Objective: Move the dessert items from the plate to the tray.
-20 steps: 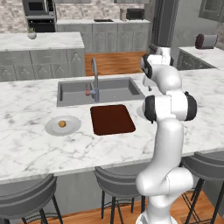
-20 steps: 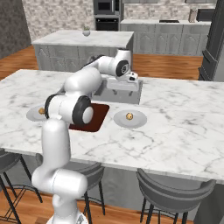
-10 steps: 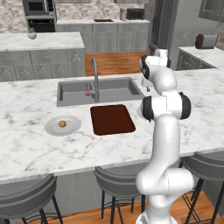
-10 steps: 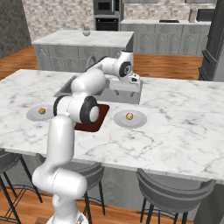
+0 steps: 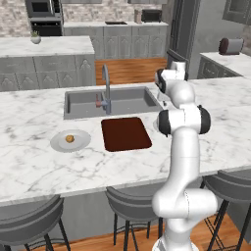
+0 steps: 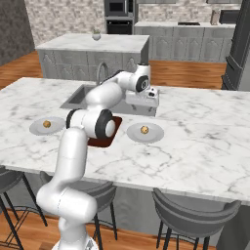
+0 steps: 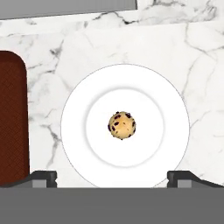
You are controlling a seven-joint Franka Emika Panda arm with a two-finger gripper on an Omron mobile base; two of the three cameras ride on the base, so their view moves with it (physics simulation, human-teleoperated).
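In the hand view one dessert item [image 7: 122,125], a small golden-brown cookie with dark specks, lies in the middle of a white plate [image 7: 74,103]. My gripper [image 7: 112,178] hangs open above that plate, its two dark fingertips [image 7: 43,178] wide apart and nothing between them. The dark reddish-brown tray [image 7: 11,118] lies just beside the plate. From the right base view the gripper [image 6: 144,103] is over this plate [image 6: 158,133] and its cookie [image 6: 144,130]. A second cookie [image 5: 70,138] rests on another plate [image 5: 58,143] on the tray's [image 5: 126,133] far side.
The grey sunken sink [image 5: 112,100] with its faucet [image 5: 106,88] lies just behind the tray. Bar stools [image 5: 132,203] stand along the counter's [image 5: 59,171] near edge. A second island [image 6: 93,44] stands farther back.
The arm's forearm has shifted slightly while the hand stays above the right-hand plate. The jaws remain open, and both cookies and the tray lie where they were.
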